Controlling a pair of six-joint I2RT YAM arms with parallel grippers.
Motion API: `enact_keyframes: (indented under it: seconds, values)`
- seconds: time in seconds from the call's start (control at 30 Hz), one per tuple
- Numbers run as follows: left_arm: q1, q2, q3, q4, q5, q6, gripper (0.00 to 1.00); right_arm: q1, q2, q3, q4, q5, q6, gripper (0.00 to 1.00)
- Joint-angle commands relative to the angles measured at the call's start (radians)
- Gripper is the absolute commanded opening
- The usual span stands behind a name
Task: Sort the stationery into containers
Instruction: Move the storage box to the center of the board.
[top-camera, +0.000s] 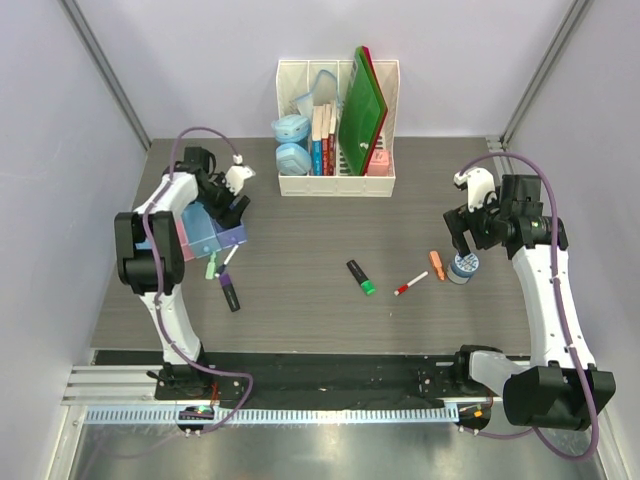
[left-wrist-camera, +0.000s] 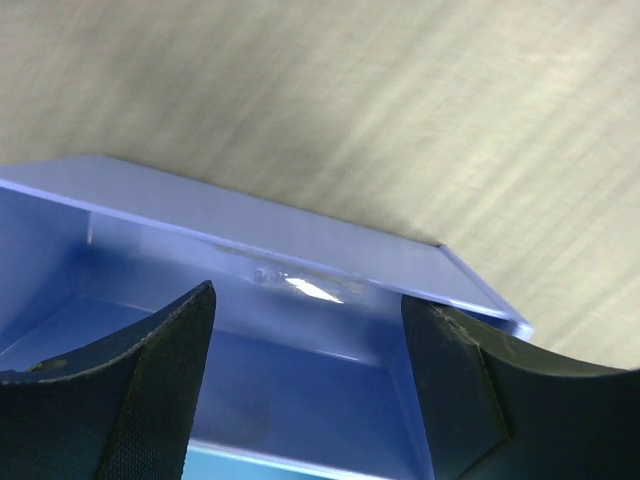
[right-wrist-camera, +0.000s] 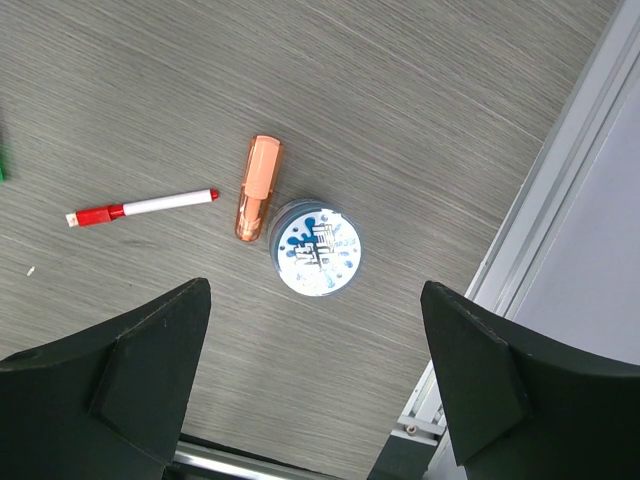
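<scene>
Light blue tray (top-camera: 203, 222): partly covered by the left arm (top-camera: 165, 210) in the overhead view.
Pink tray (top-camera: 186, 238): only a strip shows beside that arm.
Tray in left wrist view (left-wrist-camera: 250, 225): runs off the left and bottom edges; which of the trays it is cannot be told.
Left claw (left-wrist-camera: 308, 300): both fingers cut by the bottom edge.
Surface (left-wrist-camera: 400, 110): blurred in that view.
Green-ended marker (right-wrist-camera: 2, 165): only a sliver at the right wrist view's left edge.
Right claw (right-wrist-camera: 315, 288): fingers cut off below.
Pot lid (right-wrist-camera: 318, 250): print too small to read.
Book spines (top-camera: 322, 140): lettering illegible.
</scene>
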Motion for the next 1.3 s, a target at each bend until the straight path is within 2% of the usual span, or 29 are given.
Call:
enact_keyframes:
  seconds: [0.0, 0.27, 0.53, 0.87, 1.27]
  values:
    - [-0.054, -0.063, -0.046, -0.107, 0.059, 0.054, 0.75, -0.005, -0.028, 0.045, -0.009, -0.02, -0.009, 0.91]
    - [-0.123, -0.109, -0.127, -0.113, 0.065, 0.054, 0.74, -0.005, -0.04, 0.051, -0.023, -0.035, -0.008, 0.91]
    - [-0.201, -0.127, -0.152, -0.045, 0.056, -0.024, 0.74, -0.005, -0.051, 0.046, -0.027, -0.049, -0.009, 0.91]
    - [-0.295, -0.022, -0.058, 0.011, 0.047, -0.122, 0.73, -0.005, -0.06, 0.043, -0.029, -0.052, -0.011, 0.91]
    - [-0.421, 0.051, 0.017, 0.021, 0.044, -0.147, 0.72, -0.005, -0.054, 0.043, -0.03, -0.061, -0.009, 0.91]
